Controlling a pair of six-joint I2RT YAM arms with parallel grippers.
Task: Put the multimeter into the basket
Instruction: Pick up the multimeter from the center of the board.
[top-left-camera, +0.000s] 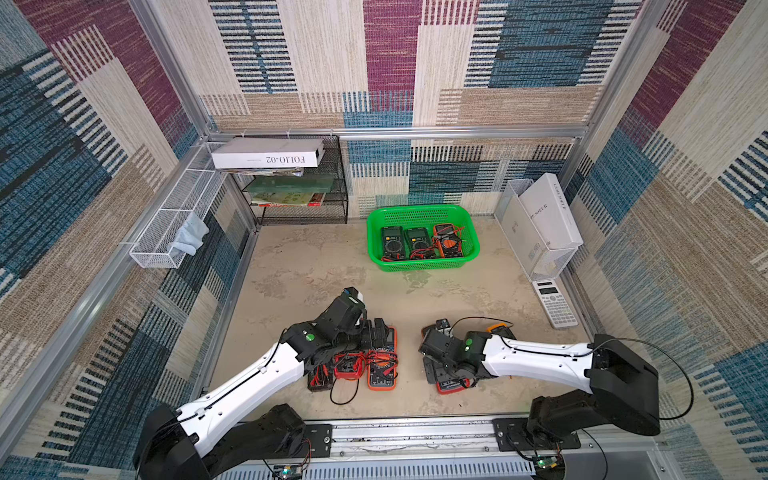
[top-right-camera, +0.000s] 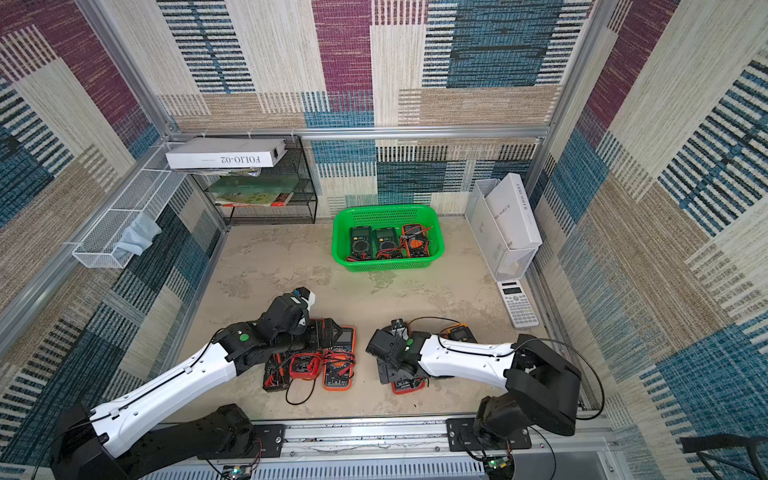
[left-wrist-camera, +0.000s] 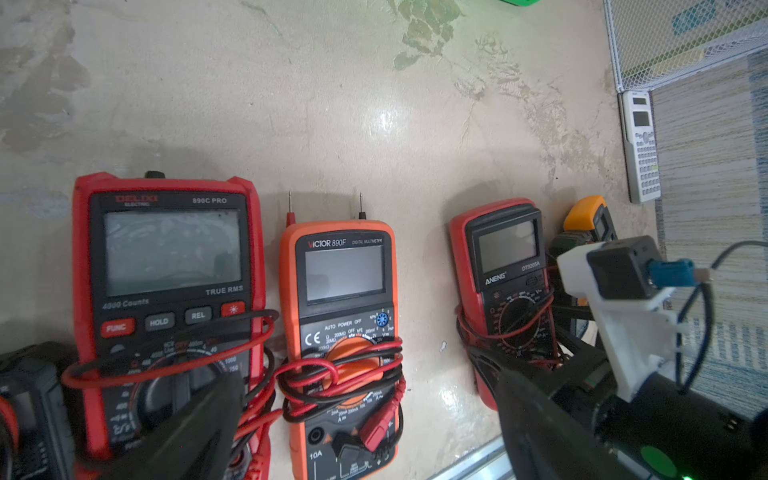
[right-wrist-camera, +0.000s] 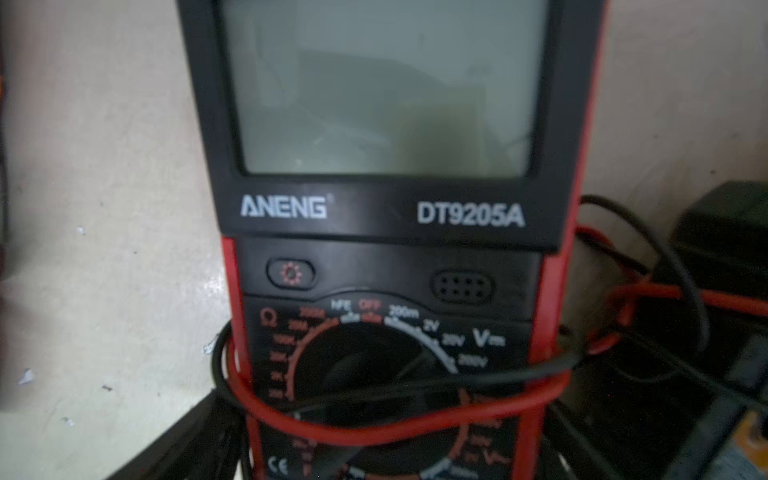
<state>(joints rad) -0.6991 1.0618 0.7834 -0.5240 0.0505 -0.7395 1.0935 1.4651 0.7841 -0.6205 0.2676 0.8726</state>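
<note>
Grasping step: your right gripper (right-wrist-camera: 386, 415) hangs spread wide astride the ANENG DT9205A multimeter (right-wrist-camera: 386, 232), lying on the table (top-left-camera: 311, 266) well apart from the green basket (top-left-camera: 424, 265). Next, clench its sides and lift.

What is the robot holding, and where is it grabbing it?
Nothing: left pincer open over the orange rectangular multimeter, right pincer open over the red-and-black ANENG multimeter.
</note>
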